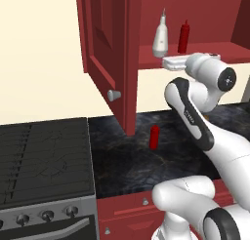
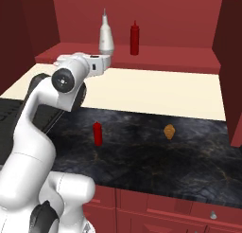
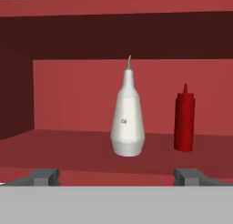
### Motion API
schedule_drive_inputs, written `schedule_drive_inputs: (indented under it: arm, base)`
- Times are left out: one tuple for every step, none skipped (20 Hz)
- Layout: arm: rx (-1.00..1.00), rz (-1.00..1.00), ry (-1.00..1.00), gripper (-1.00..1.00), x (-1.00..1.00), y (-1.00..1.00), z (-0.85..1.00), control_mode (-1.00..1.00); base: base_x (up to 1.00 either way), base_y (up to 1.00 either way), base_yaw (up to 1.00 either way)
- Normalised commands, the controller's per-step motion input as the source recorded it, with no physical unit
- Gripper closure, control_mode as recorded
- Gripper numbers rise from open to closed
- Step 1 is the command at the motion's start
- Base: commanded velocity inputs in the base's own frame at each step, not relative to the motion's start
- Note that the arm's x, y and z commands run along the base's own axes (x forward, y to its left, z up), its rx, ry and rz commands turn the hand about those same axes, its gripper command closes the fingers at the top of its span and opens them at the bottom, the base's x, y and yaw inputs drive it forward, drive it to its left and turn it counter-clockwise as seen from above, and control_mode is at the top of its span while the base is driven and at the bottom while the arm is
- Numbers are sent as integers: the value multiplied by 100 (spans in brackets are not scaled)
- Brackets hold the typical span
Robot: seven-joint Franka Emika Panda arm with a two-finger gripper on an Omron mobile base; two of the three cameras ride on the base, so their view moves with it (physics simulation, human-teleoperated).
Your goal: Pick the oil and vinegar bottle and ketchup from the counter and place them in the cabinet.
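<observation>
While the gripper (image 3: 116, 176) faces the shelf:
Gripper: wide apart, holding nothing.
Oil bottle (image 3: 128, 123): upright in cabinet (image 1: 105, 49).
Ketchup (image 1: 154, 136): on counter (image 2: 156, 156).
Advice: retreat straight, sparing the bottle.

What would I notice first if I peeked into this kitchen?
A pale grey-white pear-shaped bottle with a thin spout stands on the shelf of the open dark red wooden cabinet, beside a slim red bottle with a pointed nozzle. The open gripper faces them, and a small stubby red ketchup bottle stands on the black stone counter.
</observation>
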Motion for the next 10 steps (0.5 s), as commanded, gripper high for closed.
schedule_drive_inputs:
  arm:
    - [0, 0, 11, -100, -9, 4, -36, -100]
    - [0, 0, 12, -100, -9, 4, -40, -100]
    - [0, 0, 12, -100, -9, 4, -38, -100]
    - [0, 0, 13, -100, -7, 4, -39, -100]
    - [0, 0, 13, -100, -6, 4, -36, -100]
    - [0, 0, 13, -100, -4, 4, -40, -100]
    - [0, 0, 13, -100, -4, 6, -38, -100]
    - [0, 0, 12, -100, -1, 9, -40, -100]
    - [0, 0, 11, -100, 0, 7, -41, -100]
    - [0, 1, 11, -100, 0, 6, -44, -100]
  base:
    - [0, 0, 0]
    - [0, 0, 0]
    - [0, 0, 0]
    - [0, 0, 0]
    - [0, 0, 0]
    - [0, 0, 0]
    - [0, 0, 0]
    - [0, 0, 0]
    - [0, 0, 0]
    - [0, 0, 0]
